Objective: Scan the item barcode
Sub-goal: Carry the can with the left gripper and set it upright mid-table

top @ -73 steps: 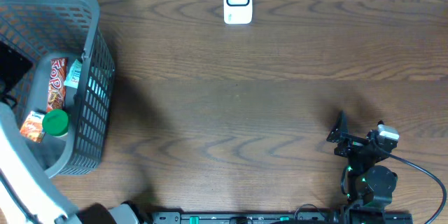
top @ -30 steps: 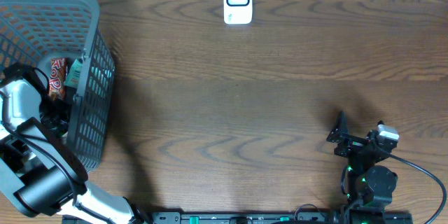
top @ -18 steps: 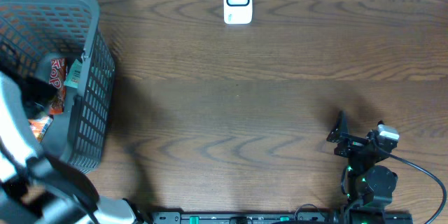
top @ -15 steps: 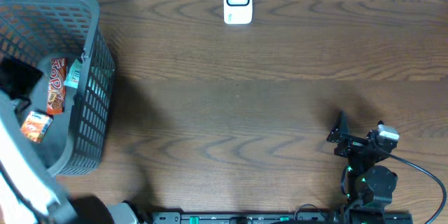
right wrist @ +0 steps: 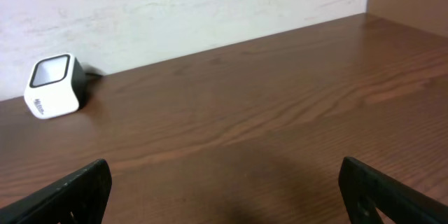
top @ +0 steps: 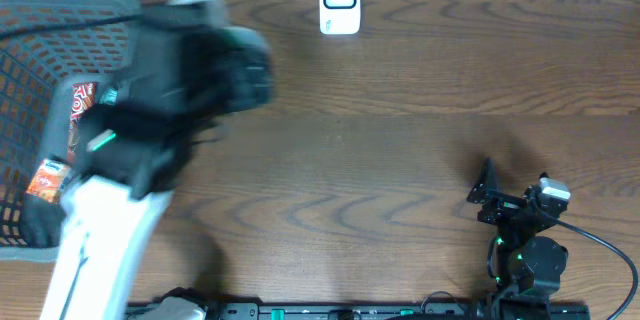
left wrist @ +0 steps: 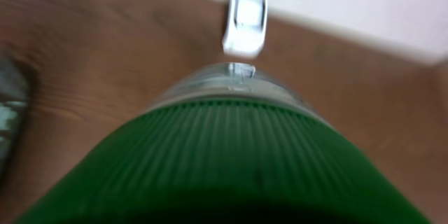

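Wooden table (top: 400,110), left gripper (top: 240,70) above it holding green-capped bottle (left wrist: 224,161), right gripper (right wrist: 225,192) low, spread wide.

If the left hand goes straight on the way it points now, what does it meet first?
The left hand would probably meet the white scanner, straight beyond the green-capped bottle it holds; depth is unclear.

A grey mesh basket (top: 35,50) on the wooden table (top: 400,140) holds two snack packets (top: 78,115).

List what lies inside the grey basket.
A red snack packet and a small orange packet show in the basket. The blurred left arm covers the rest.
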You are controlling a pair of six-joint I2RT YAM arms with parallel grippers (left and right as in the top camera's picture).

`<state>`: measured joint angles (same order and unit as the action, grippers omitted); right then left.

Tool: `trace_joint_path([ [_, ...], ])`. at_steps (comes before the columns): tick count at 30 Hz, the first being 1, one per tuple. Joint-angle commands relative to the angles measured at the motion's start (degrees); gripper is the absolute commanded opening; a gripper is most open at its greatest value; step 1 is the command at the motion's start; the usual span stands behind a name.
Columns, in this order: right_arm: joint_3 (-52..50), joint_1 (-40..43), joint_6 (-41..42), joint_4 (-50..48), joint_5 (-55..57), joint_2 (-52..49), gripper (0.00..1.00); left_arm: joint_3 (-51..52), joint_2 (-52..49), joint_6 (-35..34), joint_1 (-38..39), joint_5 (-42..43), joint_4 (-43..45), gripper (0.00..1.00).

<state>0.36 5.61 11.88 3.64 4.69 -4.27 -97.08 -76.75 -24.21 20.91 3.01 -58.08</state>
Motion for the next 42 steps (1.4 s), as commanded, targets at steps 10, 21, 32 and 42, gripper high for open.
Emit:
trace_joint_path([
  [10,0.0,0.3,-0.6,0.2,0.1,0.2,0.99,0.7,-33.7,-0.1,18.5,-5.1,1.4,0.72],
  [21,0.0,0.3,-0.6,0.2,0.1,0.2,0.99,0.7,-45.1,-0.1,20.0,3.5,12.0,0.72],
  [32,0.0,0.3,-0.6,0.2,0.1,0.2,0.99,-3.4,-38.0,1.4,20.0,3.4,8.6,0.98],
  [42,0.0,0.3,-0.6,0.2,0.1,0.2,0.99,-5.8,-3.5,6.6,5.6,-16.7,7.1,0.35],
])
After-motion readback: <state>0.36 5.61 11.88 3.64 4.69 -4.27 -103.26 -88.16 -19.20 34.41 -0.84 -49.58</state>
